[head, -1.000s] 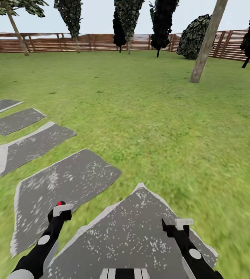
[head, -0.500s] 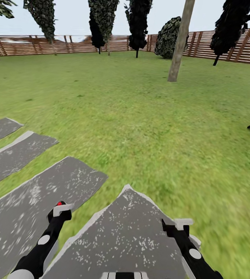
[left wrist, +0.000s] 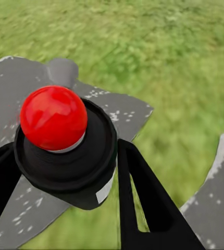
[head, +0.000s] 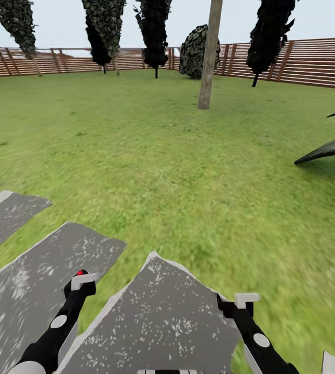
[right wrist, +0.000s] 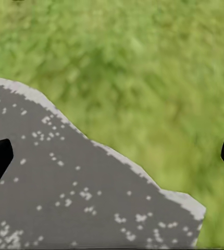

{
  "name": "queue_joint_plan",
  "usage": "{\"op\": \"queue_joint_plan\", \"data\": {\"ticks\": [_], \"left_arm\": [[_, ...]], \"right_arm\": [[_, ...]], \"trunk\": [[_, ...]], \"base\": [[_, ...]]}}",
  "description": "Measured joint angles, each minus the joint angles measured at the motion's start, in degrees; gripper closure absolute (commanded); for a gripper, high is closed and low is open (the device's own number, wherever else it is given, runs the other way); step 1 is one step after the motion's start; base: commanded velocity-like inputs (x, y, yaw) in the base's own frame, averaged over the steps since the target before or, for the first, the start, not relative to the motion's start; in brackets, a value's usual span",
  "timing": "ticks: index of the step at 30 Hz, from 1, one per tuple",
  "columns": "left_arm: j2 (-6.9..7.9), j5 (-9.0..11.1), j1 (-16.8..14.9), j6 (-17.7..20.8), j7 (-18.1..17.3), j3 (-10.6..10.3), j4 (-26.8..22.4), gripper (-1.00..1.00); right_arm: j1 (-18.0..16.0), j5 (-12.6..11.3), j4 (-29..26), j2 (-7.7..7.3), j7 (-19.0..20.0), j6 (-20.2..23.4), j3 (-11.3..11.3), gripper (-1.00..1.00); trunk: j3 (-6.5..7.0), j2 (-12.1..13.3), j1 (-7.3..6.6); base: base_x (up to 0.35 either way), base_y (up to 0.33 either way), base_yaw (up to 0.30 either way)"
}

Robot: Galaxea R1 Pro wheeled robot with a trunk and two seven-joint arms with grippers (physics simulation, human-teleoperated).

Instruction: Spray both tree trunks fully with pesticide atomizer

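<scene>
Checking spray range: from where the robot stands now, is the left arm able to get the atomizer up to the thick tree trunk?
Probably not yet. The left gripper, shut on the atomizer, sits low over the paving stones, while the trunk stands far across open lawn. Nothing blocks the way; the robot must drive closer.

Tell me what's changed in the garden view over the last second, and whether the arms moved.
The whole head view has swung right: the pale tree trunk, fence and grey paving stones all slid left in the picture, and dark leaves came in at the right edge. That is the camera turning, not the things moving. The left gripper stays shut on the red-knobbed atomizer; the right gripper stays open and empty.
</scene>
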Motion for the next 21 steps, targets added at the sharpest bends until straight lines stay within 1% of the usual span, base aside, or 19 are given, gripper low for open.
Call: {"op": "queue_joint_plan", "data": {"ticks": [10, 16, 21], "left_arm": [[0.00, 0.00, 0.00, 0.00, 0.00, 0.00, 0.00, 1.00], [0.00, -0.01, 0.00, 0.00, 0.00, -0.01, 0.00, 1.00], [0.00, 0.00, 0.00, 0.00, 0.00, -0.01, 0.00, 1.00]], "right_arm": [[0.00, 0.00, 0.00, 0.01, -0.03, 0.00, 0.00, -1.00], [0.00, 0.00, 0.00, -0.02, 0.00, 0.00, 0.00, -1.00], [0.00, 0.00, 0.00, 0.00, 0.01, 0.00, 0.00, -1.00]], "trunk": [[1.80, 4.01, -2.20], [2.87, 6.42, -3.51], [3.84, 8.42, -4.61]], "base": [[0.000, 0.000, -0.270], [0.000, 0.000, -0.045], [0.000, 0.000, -0.171]]}}
